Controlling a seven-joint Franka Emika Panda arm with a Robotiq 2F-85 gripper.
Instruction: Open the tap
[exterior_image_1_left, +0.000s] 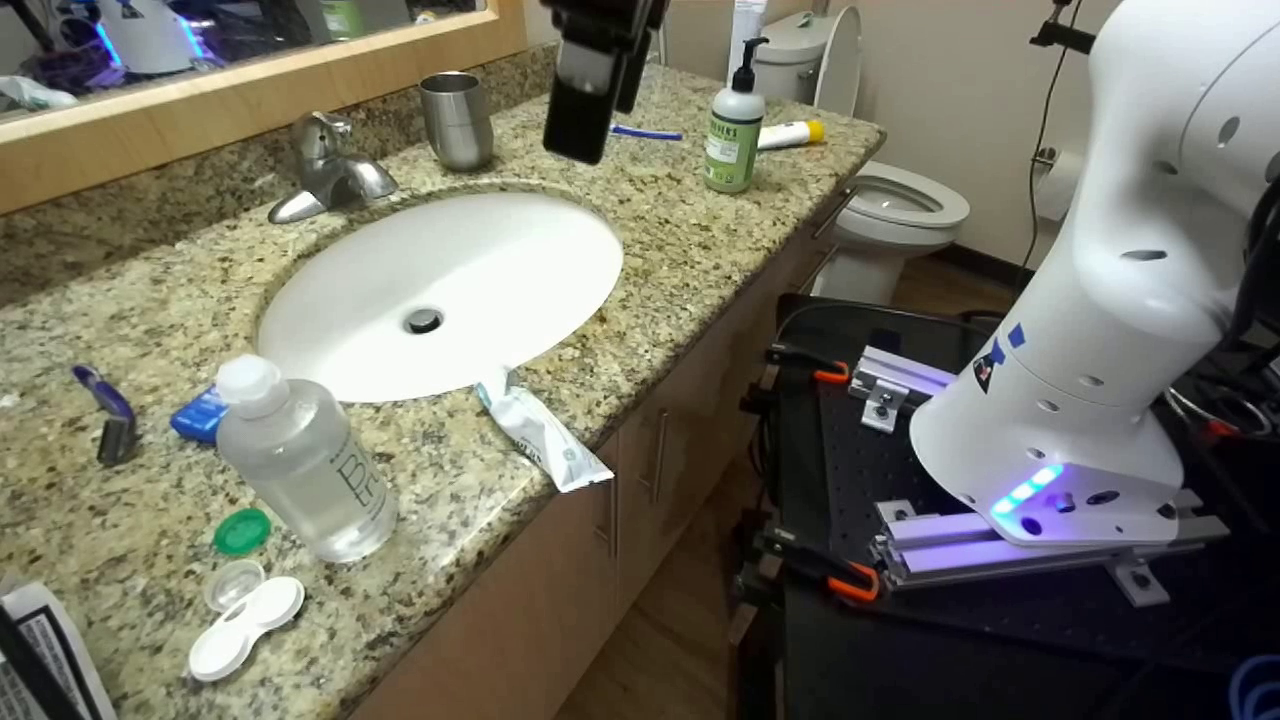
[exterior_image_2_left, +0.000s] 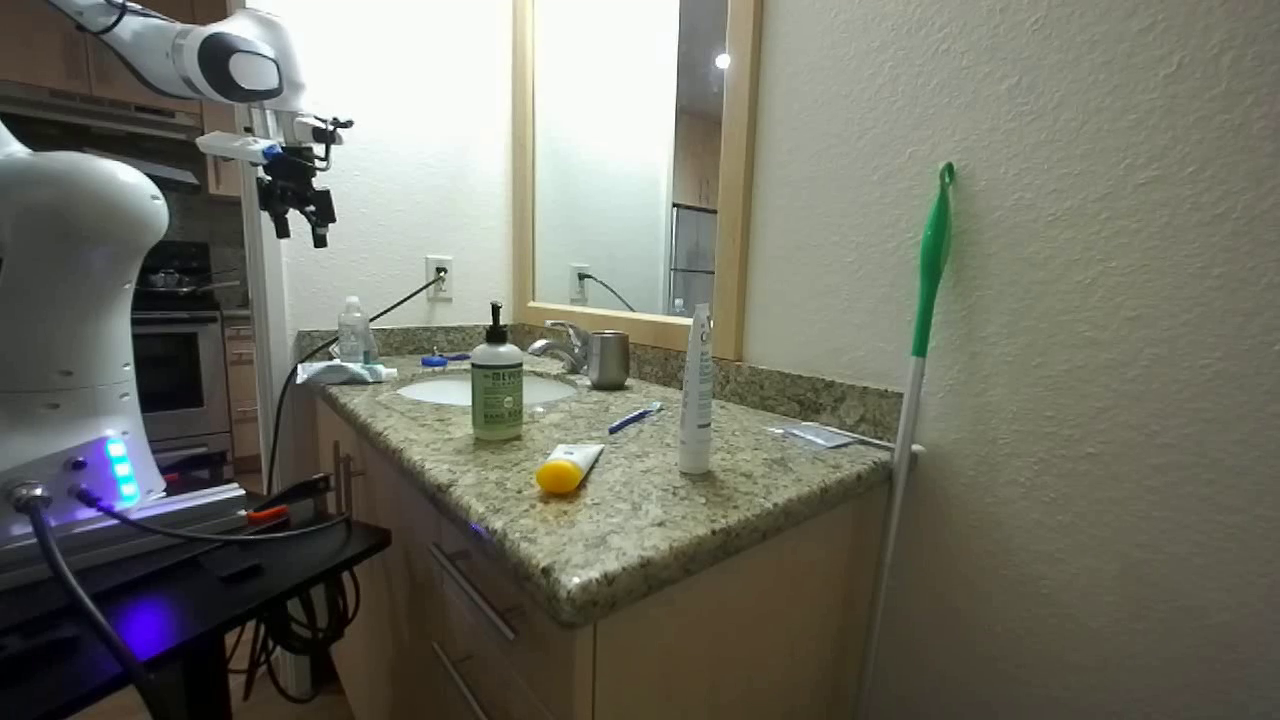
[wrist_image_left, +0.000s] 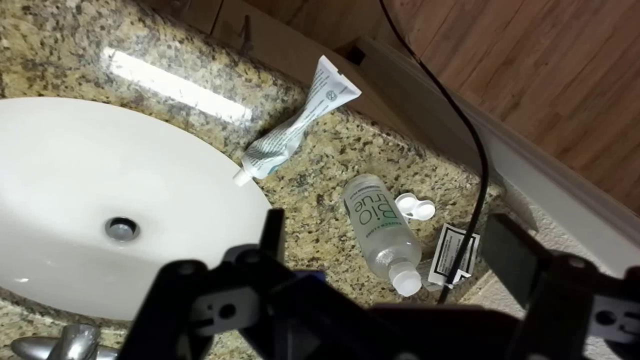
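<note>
The tap (exterior_image_1_left: 326, 180) is a small, glossy silver-grey metal faucet, upright on the worktop (exterior_image_1_left: 680, 230) at the wall side of the white oval basin (exterior_image_1_left: 490, 265). From its flared base (exterior_image_1_left: 298, 208) a short curved spout (exterior_image_1_left: 370, 178) points toward the basin, and a lever handle (exterior_image_1_left: 318, 130) sits on top. Whether the lever is raised cannot be told. The wrist view shows only part of it.

The tap (exterior_image_1_left: 328, 178) is silver-grey, the basin (exterior_image_1_left: 520, 260) white, the granite countertop (exterior_image_1_left: 690, 250) speckled cream, tan, brown and black. In an exterior view, the round cap (exterior_image_1_left: 242, 531) at near left is green and the contact-lens case (exterior_image_1_left: 245, 625) white; at far right, the hand-soap bottle (exterior_image_1_left: 737, 116) has a green label (exterior_image_1_left: 731, 152) and black pump (exterior_image_1_left: 743, 78). The robot arm (exterior_image_1_left: 1100, 300) is white, the gripper (exterior_image_2_left: 301, 238) black.
</note>
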